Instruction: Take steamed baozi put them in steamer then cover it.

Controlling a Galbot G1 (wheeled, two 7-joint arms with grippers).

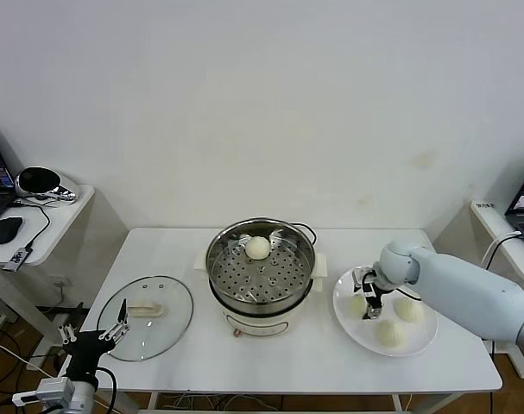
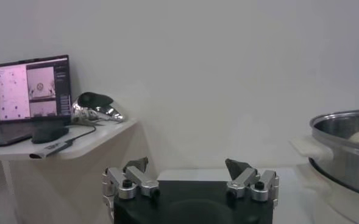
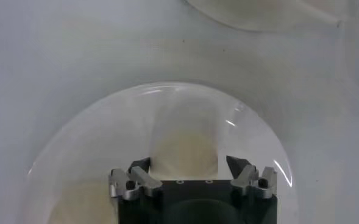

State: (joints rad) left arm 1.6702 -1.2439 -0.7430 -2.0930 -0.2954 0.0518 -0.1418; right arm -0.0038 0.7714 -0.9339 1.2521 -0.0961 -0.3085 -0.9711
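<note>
The steamer (image 1: 262,278) stands mid-table with one baozi (image 1: 258,247) on its perforated tray. Three baozi lie on a white plate (image 1: 341,323) at the right. My right gripper (image 1: 370,291) is down over the plate, open, its fingers on either side of the nearest-left baozi (image 1: 358,304). In the right wrist view that baozi (image 3: 185,151) sits between the open fingertips of the gripper (image 3: 189,165). The glass cover (image 1: 162,332) with its cream handle (image 1: 145,308) lies flat on the table at the left. My left gripper (image 1: 116,328) hangs open and empty by the table's front-left corner.
The other two baozi (image 1: 408,308) (image 1: 389,333) lie close to the right gripper. A side table with a laptop (image 2: 30,91) and a mouse (image 1: 6,229) stands at the far left. The left wrist view shows the steamer's wall (image 2: 344,149) beyond the left gripper (image 2: 188,167).
</note>
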